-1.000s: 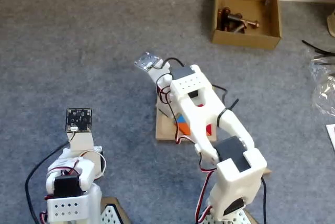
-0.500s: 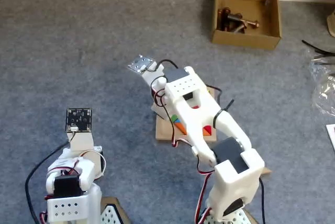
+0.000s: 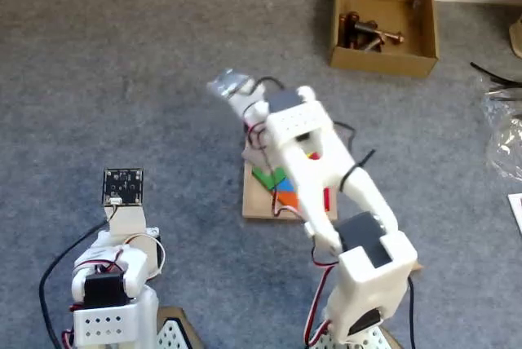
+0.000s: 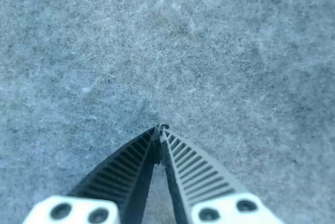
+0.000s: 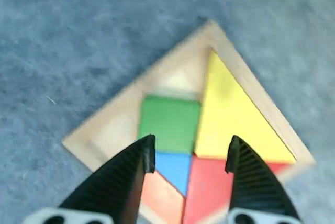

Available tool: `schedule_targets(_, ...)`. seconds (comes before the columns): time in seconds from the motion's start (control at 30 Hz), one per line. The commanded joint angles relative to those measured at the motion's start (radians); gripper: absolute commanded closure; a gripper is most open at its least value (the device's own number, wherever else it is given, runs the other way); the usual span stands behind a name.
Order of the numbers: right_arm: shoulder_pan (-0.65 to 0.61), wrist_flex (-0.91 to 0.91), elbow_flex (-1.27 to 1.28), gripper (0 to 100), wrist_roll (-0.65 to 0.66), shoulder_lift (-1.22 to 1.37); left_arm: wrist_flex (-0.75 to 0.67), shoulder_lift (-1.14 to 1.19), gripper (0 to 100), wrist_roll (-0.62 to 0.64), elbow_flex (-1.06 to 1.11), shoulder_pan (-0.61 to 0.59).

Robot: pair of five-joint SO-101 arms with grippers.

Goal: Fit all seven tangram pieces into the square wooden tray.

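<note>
The left gripper (image 4: pixel 159 130) rests closed over bare carpet (image 4: pixel 157 35), seemingly parked. Farther out, the right gripper (image 5: pixel 191 143) hangs spread and empty above the square wooden tray (image 5: pixel 99 132) mid-table, where bare gaps flank the green square (image 5: pixel 170 119).

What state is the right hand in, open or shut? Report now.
Open: the right hand hovers over the wooden tray, fingers apart, gripping nothing.

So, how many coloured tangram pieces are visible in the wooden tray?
5: a green square, a yellow triangle touching it, then a blue piece, a red piece and an orange piece nearer the jaws of the right gripper. Others may be hidden beyond the frame.
</note>
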Motion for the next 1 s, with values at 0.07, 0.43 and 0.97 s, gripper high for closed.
schedule_targets(0.07, 0.111, 0.125, -0.111, 79.6, -0.009, -0.127, 0.008, 0.007, 100, 0.002, 0.021, -0.008)
schedule_targets(0.43, 0.328, 0.260, -0.102, 79.6, -0.003, -0.306, 0.008, 0.007, 100, 0.002, 0.021, -0.008)
schedule_targets(0.97, 0.618, 0.464, -0.076, 79.6, -0.002, -0.460, 0.008, 0.007, 100, 0.002, 0.021, -0.008)
